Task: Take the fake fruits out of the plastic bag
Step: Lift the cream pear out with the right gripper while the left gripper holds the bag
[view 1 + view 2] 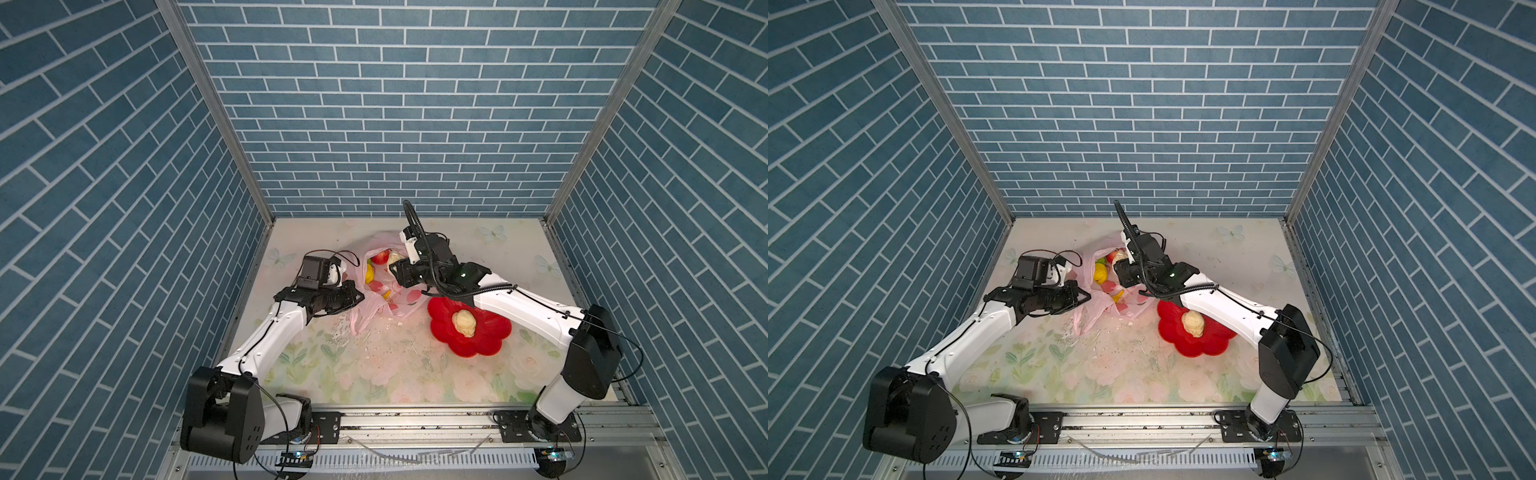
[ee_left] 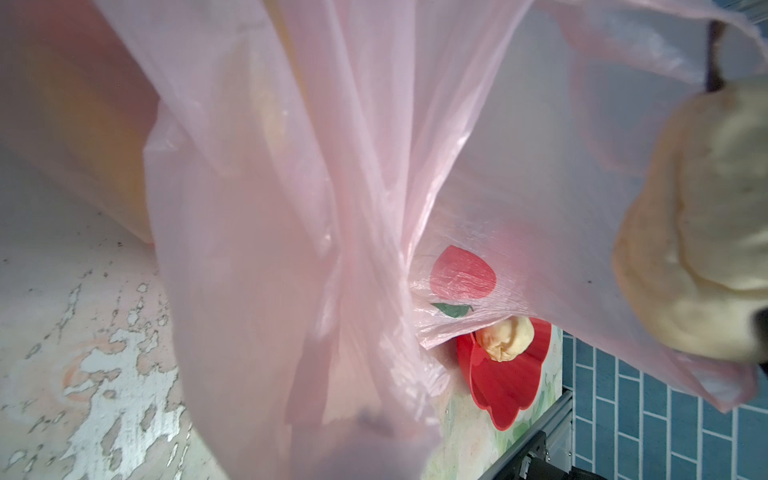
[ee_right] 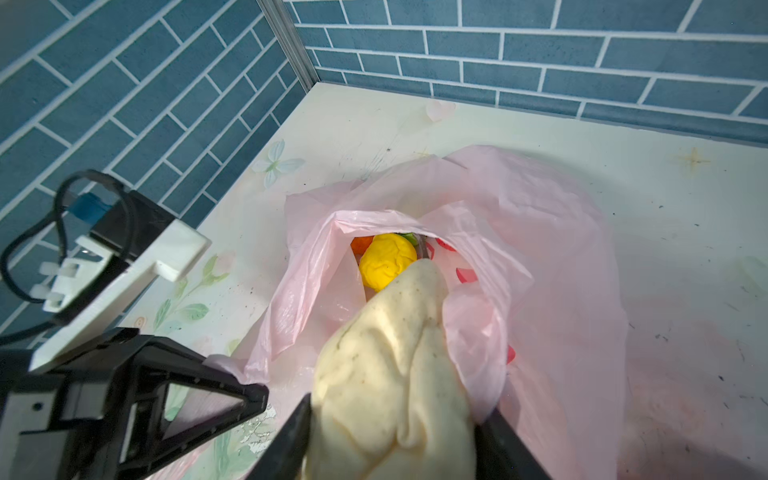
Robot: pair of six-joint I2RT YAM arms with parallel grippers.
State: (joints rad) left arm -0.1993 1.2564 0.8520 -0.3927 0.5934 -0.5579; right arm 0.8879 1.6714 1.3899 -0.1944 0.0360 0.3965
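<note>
On dish (image 1: 482,345) one cream fruit (image 1: 464,322), right gripper (image 3: 399,409) clasping second fruit (image 3: 386,353)

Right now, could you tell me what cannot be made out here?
- Left pincer: open or shut unclear; plastic bag blankets the left wrist view.
- Orange fruit: right wrist view, mostly behind the yellow piece and a bag fold.
- Red dish: rim partly under the right arm, both top views.

A red flower-shaped dish (image 1: 486,343) (scalloped) sits on floral table (image 1: 415,374) — scuffed.
</note>
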